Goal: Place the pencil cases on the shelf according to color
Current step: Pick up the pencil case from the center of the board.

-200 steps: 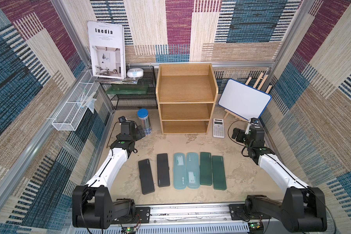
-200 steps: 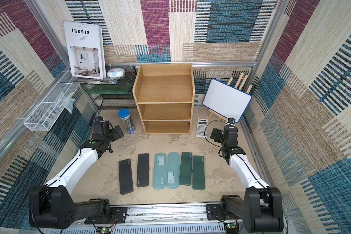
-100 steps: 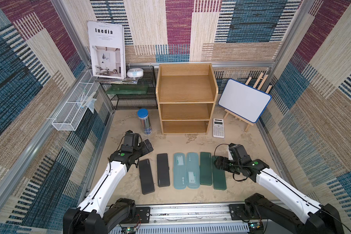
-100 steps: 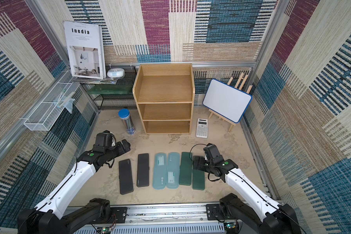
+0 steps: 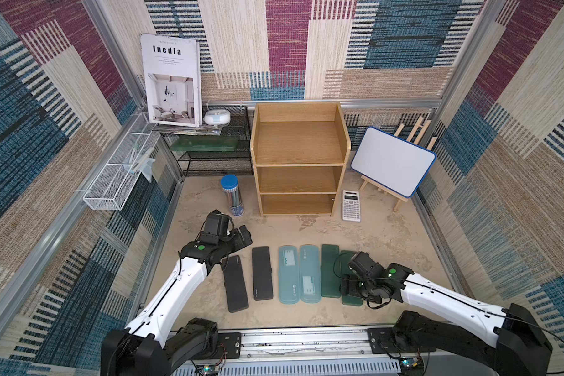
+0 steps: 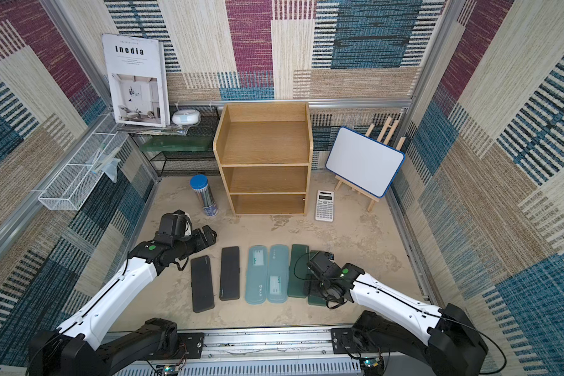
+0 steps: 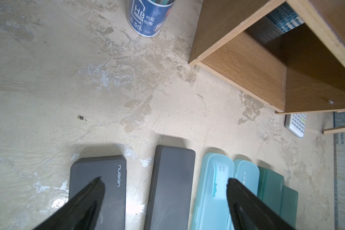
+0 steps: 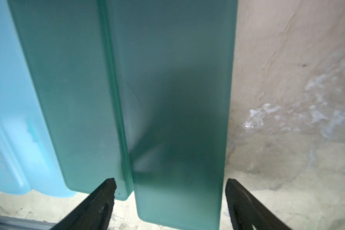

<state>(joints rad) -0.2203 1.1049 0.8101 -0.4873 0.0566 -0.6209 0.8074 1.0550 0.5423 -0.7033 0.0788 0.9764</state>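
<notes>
Six pencil cases lie in a row on the floor: two black [image 5: 235, 283] [image 5: 261, 272], two light teal [image 5: 288, 275] [image 5: 310, 273], two dark green [image 5: 330, 270] [image 5: 347, 257]. The wooden shelf [image 5: 298, 143] stands behind them with bare tiers. My left gripper [image 5: 243, 237] hovers open by the far ends of the black cases; in the left wrist view its open fingers [image 7: 163, 181] frame the second black case [image 7: 171, 189]. My right gripper [image 8: 170, 182] is open and low, one finger on each side of the rightmost green case [image 8: 179, 119], not touching. The right arm hides much of that case in both top views.
A calculator [image 5: 351, 205] lies right of the shelf, and a blue pencil tub [image 5: 232, 195] stands to its left. A whiteboard on an easel [image 5: 392, 161] is at the back right. A black wire rack [image 5: 215, 153] and a white mesh basket [image 5: 118, 182] line the left.
Both arms swung from the back toward the row of cases. The right gripper came down over the near end of the rightmost green case. The left gripper reached the black cases' far ends.
</notes>
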